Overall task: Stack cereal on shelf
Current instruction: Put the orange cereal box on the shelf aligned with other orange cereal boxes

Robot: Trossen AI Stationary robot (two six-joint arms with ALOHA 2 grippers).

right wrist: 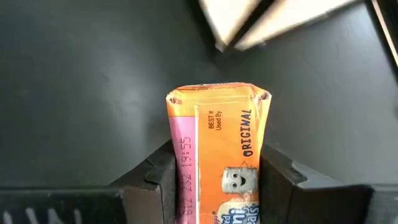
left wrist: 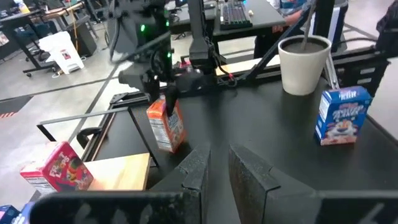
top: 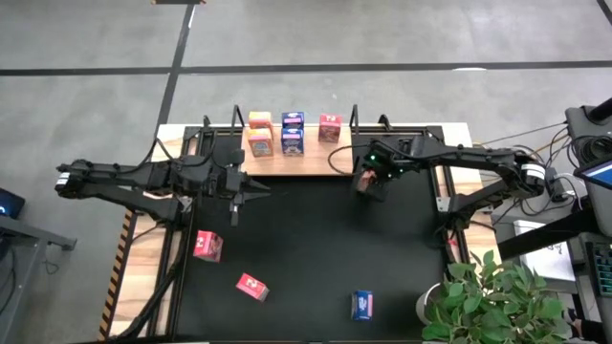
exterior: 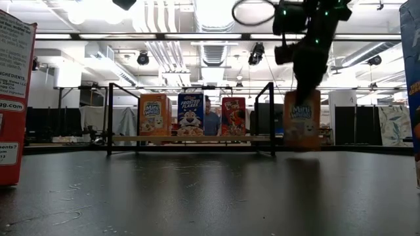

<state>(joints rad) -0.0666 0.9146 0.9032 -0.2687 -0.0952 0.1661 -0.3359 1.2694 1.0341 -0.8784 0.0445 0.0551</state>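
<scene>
- We find the right pincer [top: 367, 182] clenched on a small orange cardboard cereal box [right wrist: 217, 155], its fingers pressing both sides, just above the black tabletop [top: 316, 248] just beside the shelf's right end.
- The light-wood shelf board with black metal posts [top: 316, 160] already carries orange, blue and red boxes.
- The left pincer [top: 236, 196] waits partly open and empty near the shelf's left end.
- Risks, in our judgement: the box could snag the near post [exterior: 272, 118] on the way in, or knock the red box [top: 329, 128] if lowered carelessly.
- A soft carton may also crush or twist in the grip.
</scene>
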